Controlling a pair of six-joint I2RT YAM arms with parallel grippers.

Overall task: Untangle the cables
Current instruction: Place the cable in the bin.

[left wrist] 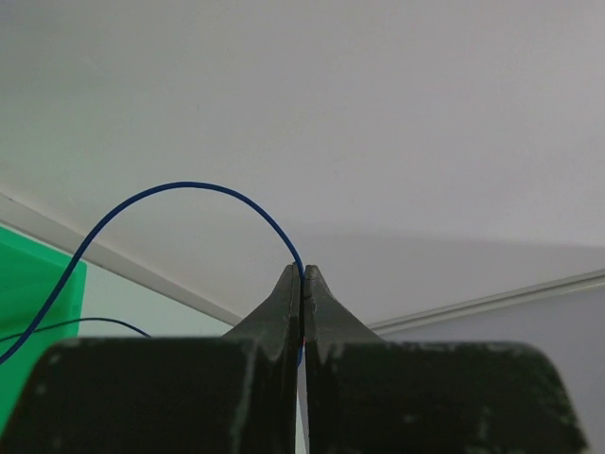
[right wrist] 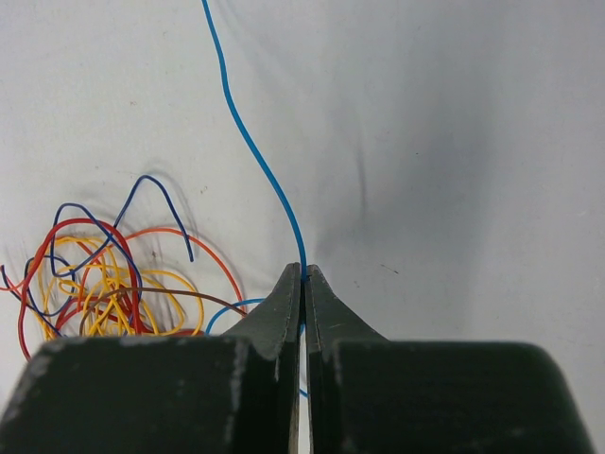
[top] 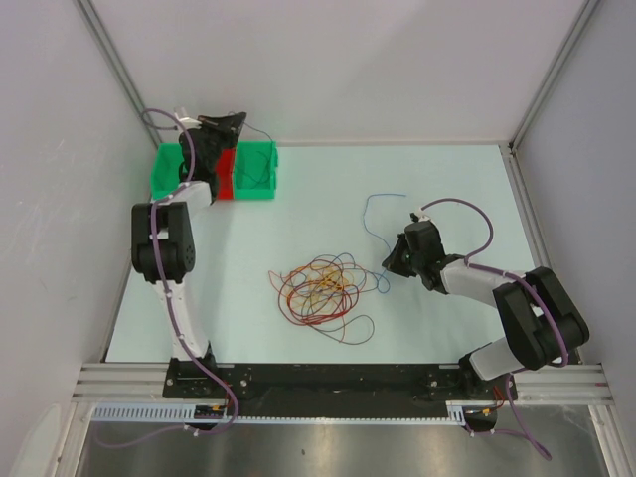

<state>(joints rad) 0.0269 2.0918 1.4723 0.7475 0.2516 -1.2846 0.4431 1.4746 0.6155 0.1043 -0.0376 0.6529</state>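
The cables lie as a loose tangle (top: 323,288) of red, orange, yellow and dark blue loops on the pale table; in the right wrist view this tangle (right wrist: 104,284) lies at lower left. My right gripper (top: 390,266) (right wrist: 303,270), just right of the tangle, is shut on a light blue cable (top: 367,217) (right wrist: 255,156) that runs away across the table. At the back left, my left gripper (top: 238,120) (left wrist: 302,270) is raised over the bins and shut on a dark blue cable (left wrist: 189,184), which arcs down into the green bin (top: 260,171).
Three bins stand side by side at the back left: green (top: 167,171), red (top: 227,175) and green. White walls close in the table on the left, back and right. A black rail (top: 328,378) runs along the near edge.
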